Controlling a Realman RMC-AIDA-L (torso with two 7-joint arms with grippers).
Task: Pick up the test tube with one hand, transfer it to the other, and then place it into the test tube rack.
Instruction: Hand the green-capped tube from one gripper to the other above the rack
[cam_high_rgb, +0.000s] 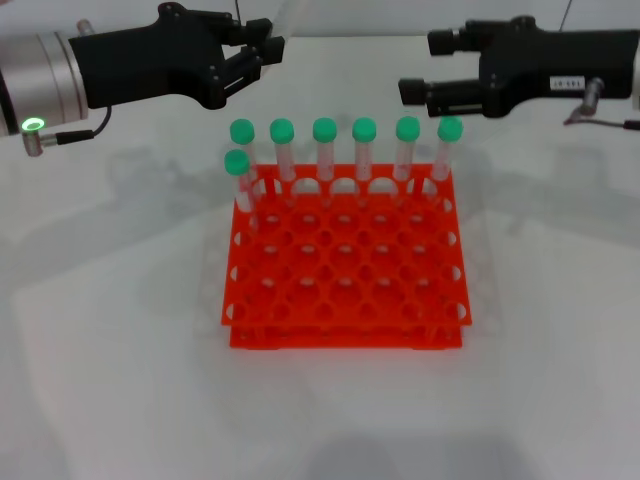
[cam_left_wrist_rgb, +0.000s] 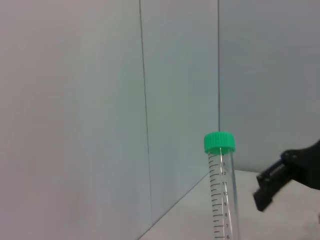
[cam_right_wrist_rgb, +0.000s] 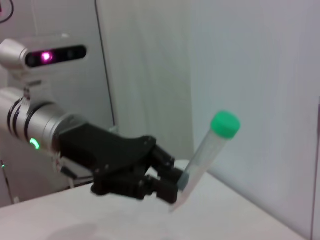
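Note:
My left gripper (cam_high_rgb: 266, 48), plain black, is raised behind the rack's back left corner and is shut on the lower end of the test tube (cam_right_wrist_rgb: 201, 160). The tube tilts upward, green cap on top (cam_left_wrist_rgb: 219, 142). In the head view most of the tube is cut off by the top edge. The right wrist view shows the left gripper (cam_right_wrist_rgb: 172, 186) holding it. My right gripper (cam_high_rgb: 418, 66), with a white label, is open and empty behind the rack's back right corner, apart from the tube. The orange-red test tube rack (cam_high_rgb: 345, 300) stands at the table's middle.
Several green-capped tubes (cam_high_rgb: 324, 150) stand upright in the rack's back row, and one more (cam_high_rgb: 240, 180) stands in the second row at the left. The other holes are unfilled. A white wall rises behind the table.

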